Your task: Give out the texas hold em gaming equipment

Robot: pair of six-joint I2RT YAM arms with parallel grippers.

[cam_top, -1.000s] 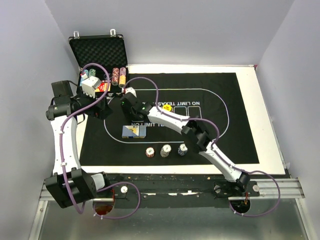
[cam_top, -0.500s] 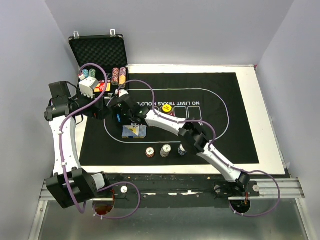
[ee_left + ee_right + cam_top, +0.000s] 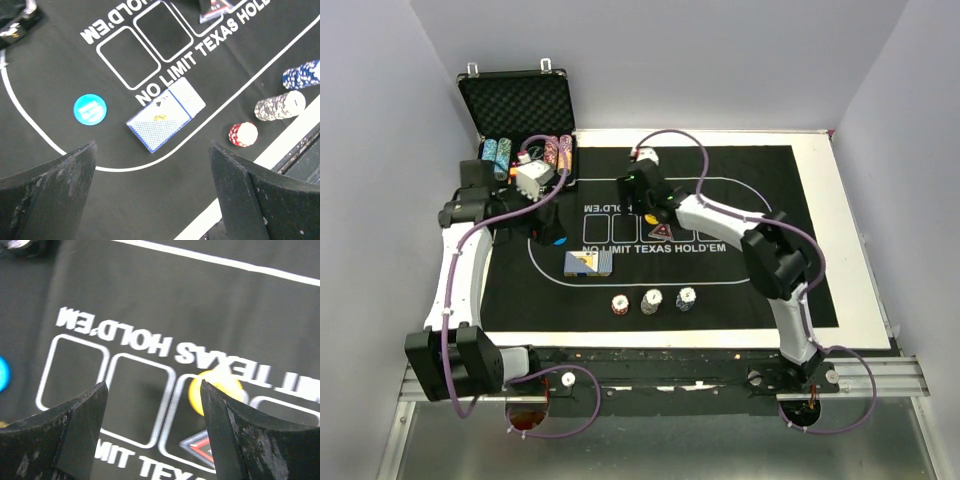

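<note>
**Layout partly dealt; overhead and wrist views.** Blue-backed playing cards [image 3: 166,114] lie side by side at the near-left of the mat [image 3: 790,200], just inside its printed oval. Three chip stacks [image 3: 651,301] stand in a row along the mat's near edge, outside the oval, as for one player's place. The blue button [image 3: 90,108] lies flat toward the mat's left end, apart from the cards.

The yellow button [image 3: 212,390] and red triangular marker [image 3: 202,447] sit on the printed boxes at the mat's centre. They are very close together, but the blurred wrist view does not show whether they touch. Further chips [image 3: 558,150] wait in the case [image 3: 515,100] beyond the mat's far-left corner.

The left gripper [image 3: 152,149] hovers over the blue button and cards, jaws wide apart and empty, apparently placed for a next pick. The right gripper [image 3: 152,386] hangs above the yellow button, jaws apart with nothing between them.

**Against the frame one second earlier.** The right arm, then stretched across to the mat's left end, has swung back to the centre. The blue button, unseen before, now lies where that gripper was, so it was probably released there. The left arm has shifted from the case toward the mat. The cards, stacks and yellow button are unmoved.
</note>
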